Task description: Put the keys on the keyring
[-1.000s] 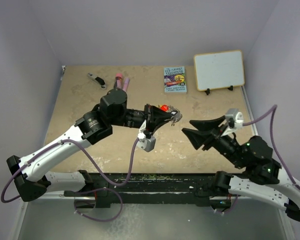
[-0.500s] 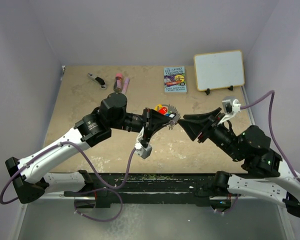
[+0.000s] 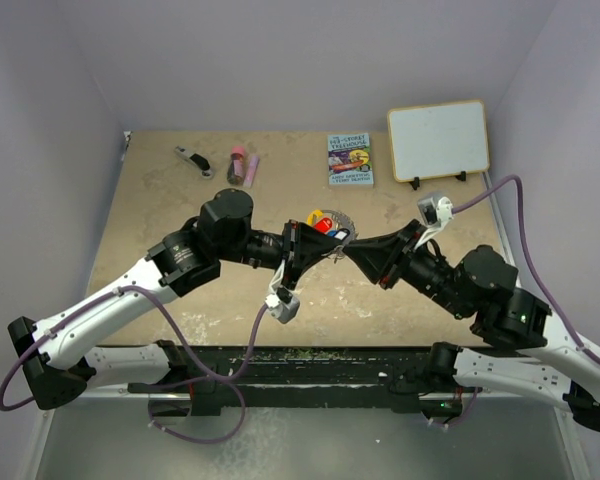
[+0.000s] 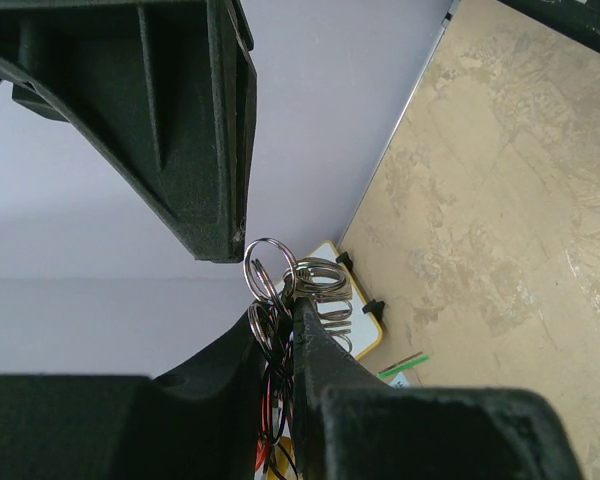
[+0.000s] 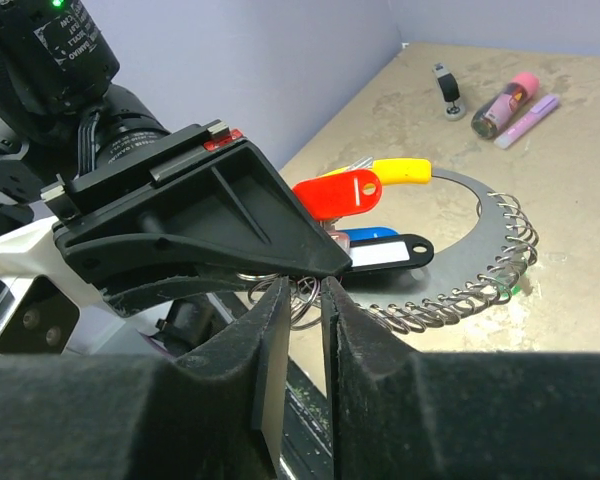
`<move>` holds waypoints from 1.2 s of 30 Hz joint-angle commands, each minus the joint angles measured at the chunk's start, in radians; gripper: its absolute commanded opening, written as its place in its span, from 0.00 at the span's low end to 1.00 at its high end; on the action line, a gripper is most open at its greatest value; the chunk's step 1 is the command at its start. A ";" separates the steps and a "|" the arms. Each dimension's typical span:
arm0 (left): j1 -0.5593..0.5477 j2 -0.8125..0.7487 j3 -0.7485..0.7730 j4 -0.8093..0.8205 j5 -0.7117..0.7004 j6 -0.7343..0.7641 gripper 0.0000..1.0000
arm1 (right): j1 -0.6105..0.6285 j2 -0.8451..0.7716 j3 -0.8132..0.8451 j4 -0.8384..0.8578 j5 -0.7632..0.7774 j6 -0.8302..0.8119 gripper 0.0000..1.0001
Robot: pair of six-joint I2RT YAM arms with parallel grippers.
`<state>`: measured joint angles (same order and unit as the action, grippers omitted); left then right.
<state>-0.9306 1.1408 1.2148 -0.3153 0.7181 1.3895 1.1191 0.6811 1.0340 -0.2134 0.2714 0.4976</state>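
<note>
My left gripper [image 3: 327,243] is held above mid-table, shut on the keyring [image 3: 336,220], a flat grey ring [image 5: 462,199] with several small wire loops along its rim. Red [image 5: 338,192], yellow [image 5: 401,171], blue [image 5: 371,236] and black [image 5: 392,252] key tags hang at it. My right gripper [image 3: 351,250] meets the left one tip to tip. Its jaws [image 5: 302,291] stand a narrow gap apart, with small split rings [image 4: 269,266] showing between the tips. In the left wrist view the fingers [image 4: 315,350] pinch the wire rings.
A whiteboard [image 3: 438,140] leans at the back right, with a booklet [image 3: 350,159] to its left. A pink tube [image 3: 239,163] and a black-and-silver tool [image 3: 191,160] lie at the back left. Walls close in the table on three sides.
My right gripper has moved left until its tips meet the left gripper, and its jaws have narrowed. The left gripper with the keyring has shifted slightly left and turned.
</note>
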 commanded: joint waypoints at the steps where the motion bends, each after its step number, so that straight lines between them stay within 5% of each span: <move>1: -0.003 -0.035 0.011 0.047 0.035 0.028 0.05 | 0.003 0.007 0.017 0.026 0.014 0.013 0.22; 10: -0.003 -0.035 0.009 0.061 0.037 0.025 0.05 | 0.003 0.042 0.015 0.037 0.014 0.019 0.23; 14: -0.003 -0.033 0.009 0.069 0.035 0.021 0.05 | 0.003 0.046 0.012 0.049 0.022 0.021 0.00; 23: -0.004 -0.026 0.009 0.169 0.017 -0.153 0.05 | 0.003 0.022 -0.018 0.117 0.073 -0.013 0.00; 36: -0.012 -0.001 0.027 0.262 -0.033 -0.365 0.06 | 0.003 -0.028 -0.210 0.507 0.130 -0.001 0.00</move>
<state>-0.9306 1.1446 1.2133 -0.1841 0.6682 1.1034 1.1191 0.6563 0.8650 0.1162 0.3683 0.4946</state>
